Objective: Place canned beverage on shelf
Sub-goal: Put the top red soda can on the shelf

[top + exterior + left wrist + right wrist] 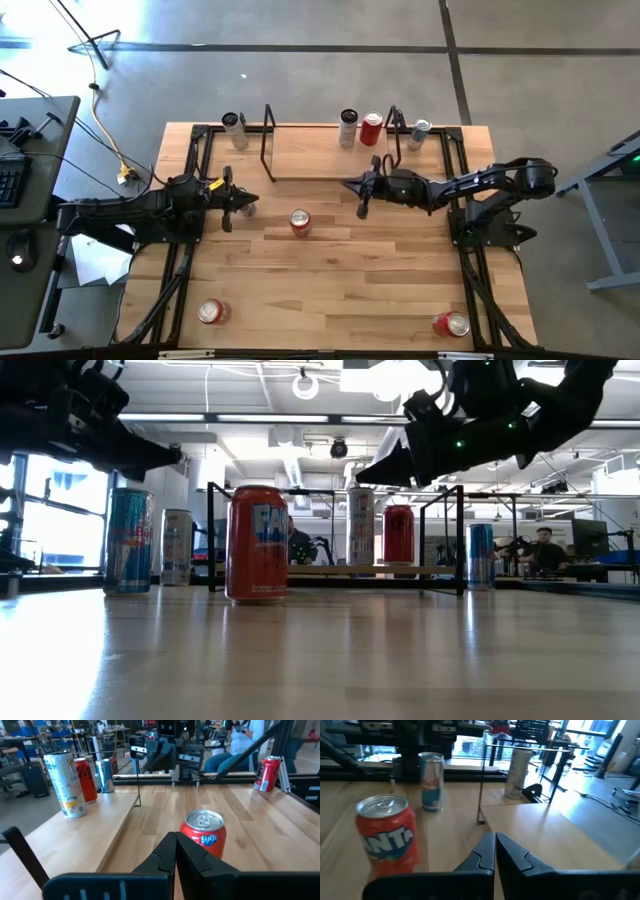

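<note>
An orange Fanta can (299, 221) is standing upright on the bare tabletop (340, 280), near the middle and just in front of the shelf (325, 155) — not on it, and touched by neither arm. The shelf, a light-wood plank with thin black rod frames at both ends, is sitting along the table's far edge; a pale can (347, 128) and a red can (371, 129) are standing upright toward its right end.

The left gripper (250, 203) is hovering just left of the Fanta can, its fingers pressed fully together and holding nothing. The right gripper (350, 184) is hanging above the shelf's near edge, to the right of the can and a little beyond it, fingers likewise closed and empty — the two tips are pointing toward each other across the can.

A blue-and-silver can (431, 781) is standing just under the left gripper's fingertips. A silver can (234, 130) is standing off the shelf's left end, and another blue-and-silver can (419, 133) off its right end. Two more red cans are standing near the table's front corners, one left (211, 311) and one right (451, 323). Beyond the table, a seated person (545, 552) is showing in the room.
</note>
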Robot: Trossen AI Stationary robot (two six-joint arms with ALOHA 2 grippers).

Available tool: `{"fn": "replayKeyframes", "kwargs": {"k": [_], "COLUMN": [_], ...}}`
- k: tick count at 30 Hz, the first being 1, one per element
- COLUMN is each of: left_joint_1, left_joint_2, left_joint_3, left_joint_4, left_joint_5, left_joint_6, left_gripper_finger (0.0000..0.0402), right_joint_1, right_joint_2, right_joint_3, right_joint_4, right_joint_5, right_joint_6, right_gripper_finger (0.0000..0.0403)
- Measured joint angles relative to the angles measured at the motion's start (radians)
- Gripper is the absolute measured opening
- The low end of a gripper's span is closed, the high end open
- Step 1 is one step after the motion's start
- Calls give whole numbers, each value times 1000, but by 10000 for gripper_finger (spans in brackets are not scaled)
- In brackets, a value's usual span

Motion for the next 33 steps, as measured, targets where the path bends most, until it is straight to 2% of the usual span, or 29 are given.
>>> {"fn": "replayKeyframes", "kwargs": {"k": [8, 13, 18, 20, 25, 30, 33], "left_joint_1": [-17, -76, -153, -189, -272, -339, -381], "left_joint_2": [138, 213, 281, 312, 404, 515, 593], "left_joint_3": [65, 120, 171, 193, 244, 288, 300], "left_joint_4": [-14, -75, -69, -55, -43, -25, 28], "left_joint_5": [-17, -126, -185, -244, -395, -412, -412], "left_joint_6": [-27, -26, -29, -33, -33, -43, -46], "left_gripper_finger": [0, 0, 1, 5, 47, 108, 131], "right_joint_1": [27, 41, 45, 45, 45, 56, 73], "right_joint_2": [0, 0, 0, 0, 0, 0, 0], "right_joint_3": [0, -1, -1, -1, -1, -1, -1], "right_joint_4": [-27, -36, -57, -68, -94, -113, -112], "right_joint_5": [1, 1, 2, 1, 1, -1, -6], "right_joint_6": [1, 1, 1, 1, 29, 57, 57], "right_gripper_finger": [0, 0, 0, 0, 0, 0, 0]}}
